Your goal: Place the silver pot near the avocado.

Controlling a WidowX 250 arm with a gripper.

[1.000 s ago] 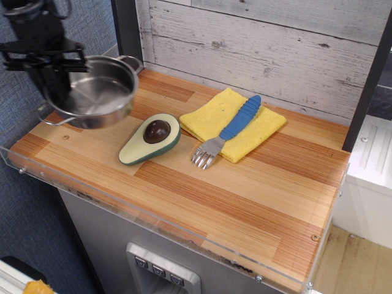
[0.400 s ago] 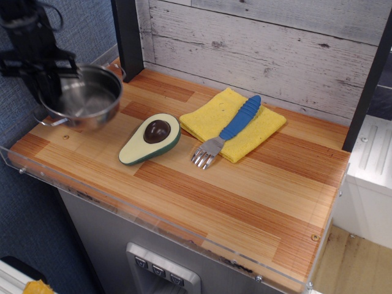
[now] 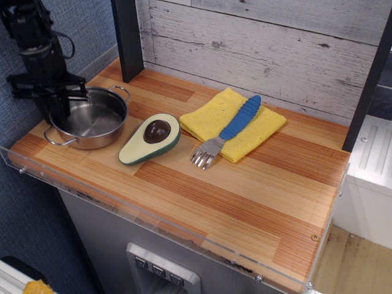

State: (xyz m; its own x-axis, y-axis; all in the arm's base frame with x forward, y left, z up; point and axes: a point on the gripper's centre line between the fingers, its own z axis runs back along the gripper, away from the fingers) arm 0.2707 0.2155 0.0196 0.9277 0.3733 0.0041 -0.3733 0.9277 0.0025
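Inspector A: We find the gripper (image 3: 59, 105) clenched on the left rim of the silver pot (image 3: 90, 120), which sits flat on the wooden counter (image 3: 245, 190).

Inspector B: We note the avocado (image 3: 150, 139) just beside the pot, on the side away from the gripper, apparently not touching it.

Inspector A: Our concern: if the fingers lift before letting go, the rim could snag, tip the pot and knock the avocado toward the fork (image 3: 229, 130).
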